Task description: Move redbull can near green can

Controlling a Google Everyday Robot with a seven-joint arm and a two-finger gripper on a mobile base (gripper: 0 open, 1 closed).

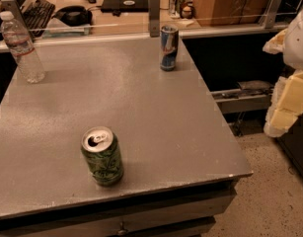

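The redbull can (169, 47), slim and blue-and-silver, stands upright at the far edge of the grey table (141, 112), right of centre. The green can (102, 155), wider with a mottled green pattern and an opened silver top, stands upright near the front edge, left of centre. The two cans are far apart. My gripper (288, 95) shows as a pale white and yellowish shape at the right edge of the view, off the table's right side, above the floor. It is well away from both cans and holds nothing that I can see.
A clear plastic water bottle (21, 47) stands at the table's far left. A rail with metal posts (154, 14) runs behind the table, with a desk holding a keyboard, dark items and cans beyond it. Speckled floor lies to the right.
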